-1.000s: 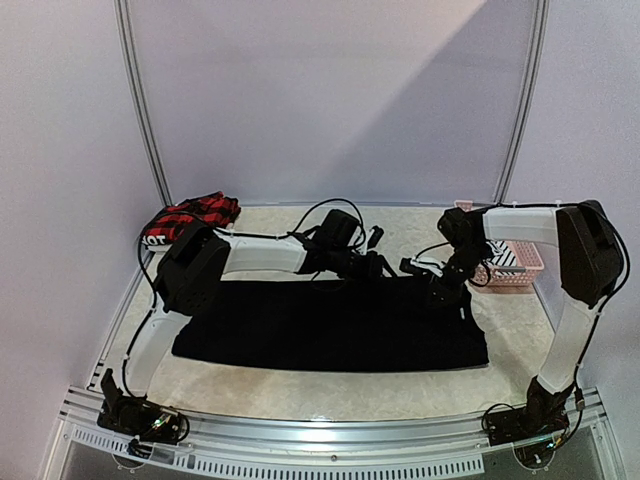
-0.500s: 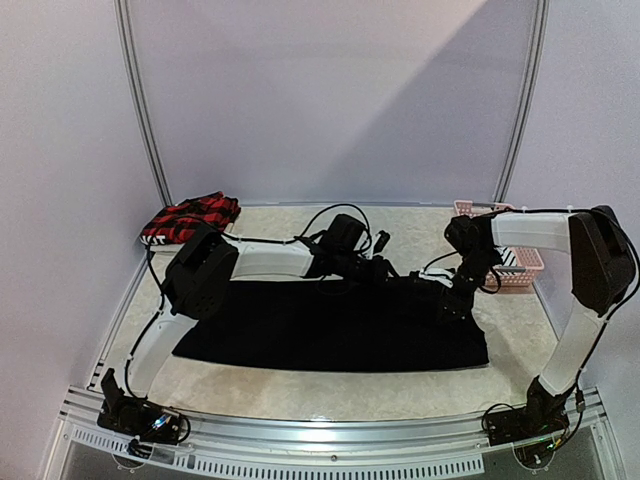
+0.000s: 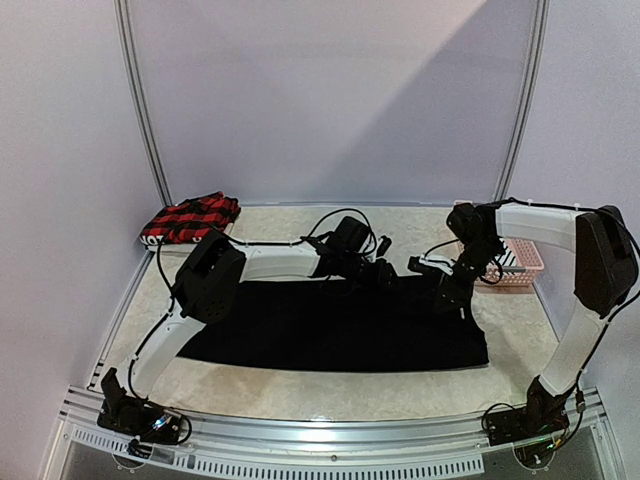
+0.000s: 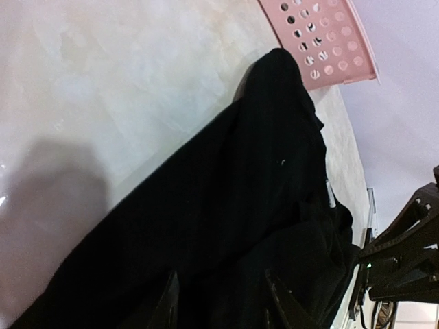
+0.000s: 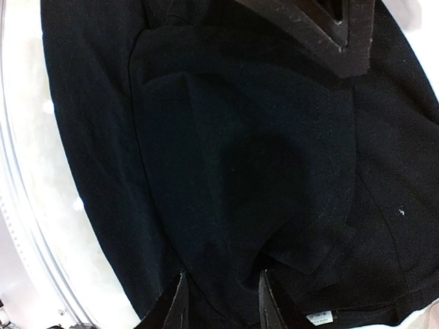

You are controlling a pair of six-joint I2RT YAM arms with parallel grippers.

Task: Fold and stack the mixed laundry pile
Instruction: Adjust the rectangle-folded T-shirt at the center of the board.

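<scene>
Right wrist: black T-shirt (image 5: pixel 240 171) bears white label (image 5: pixel 319 317), unreadable.

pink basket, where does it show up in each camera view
top external: pink basket at the right, just beyond the black T-shirt's far right corner.
left wrist: top right corner, past the shirt's raised tip.
right wrist: not in it; mostly shirt shows.
shared landmark: the black T-shirt.

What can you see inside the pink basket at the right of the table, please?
A black-and-white striped cloth lies in the pink basket. The right arm covers the basket's left end, and anything under the cloth is hidden.
</scene>
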